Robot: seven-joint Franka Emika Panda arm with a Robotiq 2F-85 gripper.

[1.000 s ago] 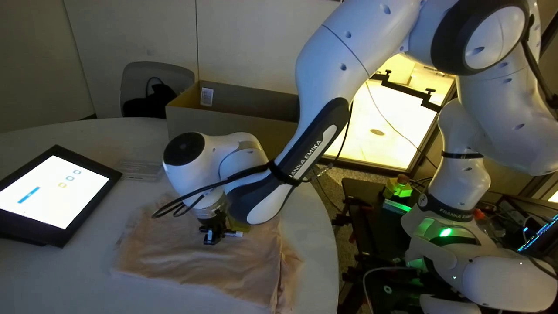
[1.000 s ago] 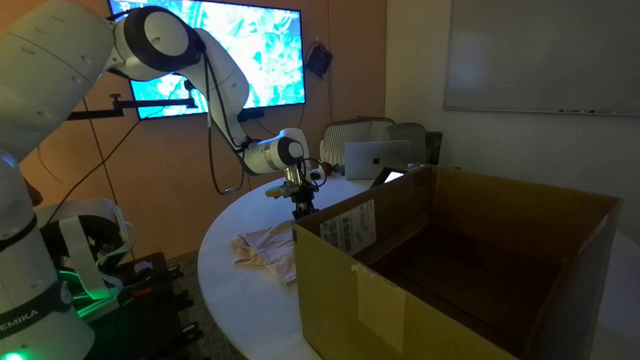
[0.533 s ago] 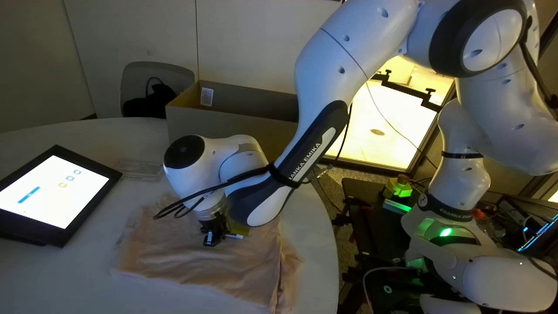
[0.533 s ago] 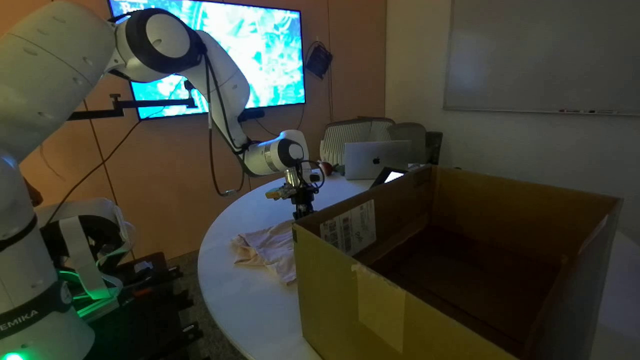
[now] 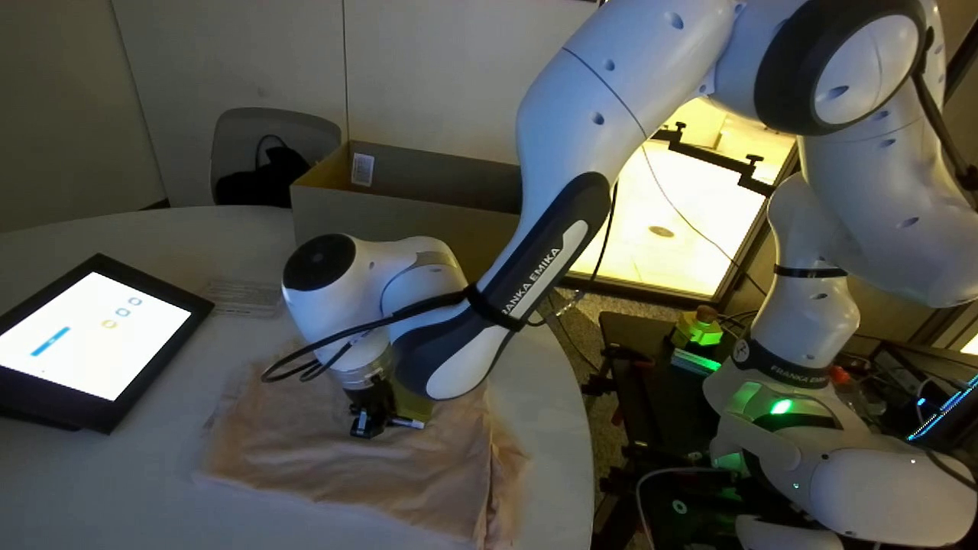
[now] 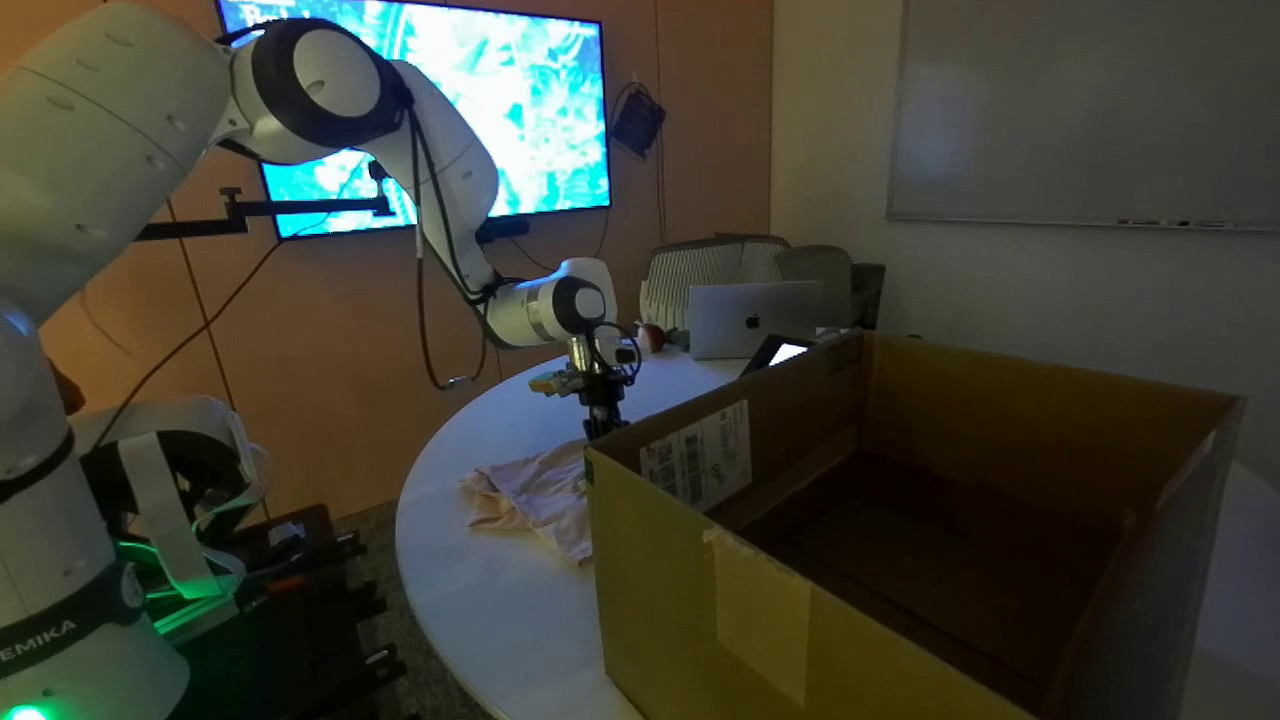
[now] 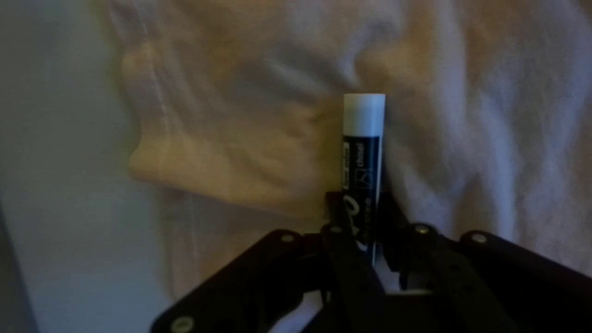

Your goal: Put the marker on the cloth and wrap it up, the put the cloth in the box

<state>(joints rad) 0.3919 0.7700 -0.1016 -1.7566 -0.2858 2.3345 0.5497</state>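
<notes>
My gripper [image 7: 361, 210] is shut on the marker [image 7: 363, 157], with one finger on each side of its dark barrel. The marker lies level, its white end pointing away from the gripper. In an exterior view the marker's end [image 5: 409, 422] sticks out beside the gripper [image 5: 368, 428]. The gripper is low over the pink cloth [image 5: 321, 473]; I cannot tell whether the marker touches it. The cloth lies spread and wrinkled on the table, partly hidden by the box in an exterior view [image 6: 540, 495]. The open cardboard box [image 6: 690, 590] also shows behind the arm [image 5: 405, 218].
A tablet device with a lit screen [image 5: 99, 336] stands on the round white table [image 5: 92, 489] beside the cloth. A clear flat item [image 5: 244, 296] lies near it. A laptop [image 6: 755, 318] stands on the table's far side. The table edge is close to the cloth.
My gripper has barely moved, with the marker still in it. The cloth and box have not visibly moved.
</notes>
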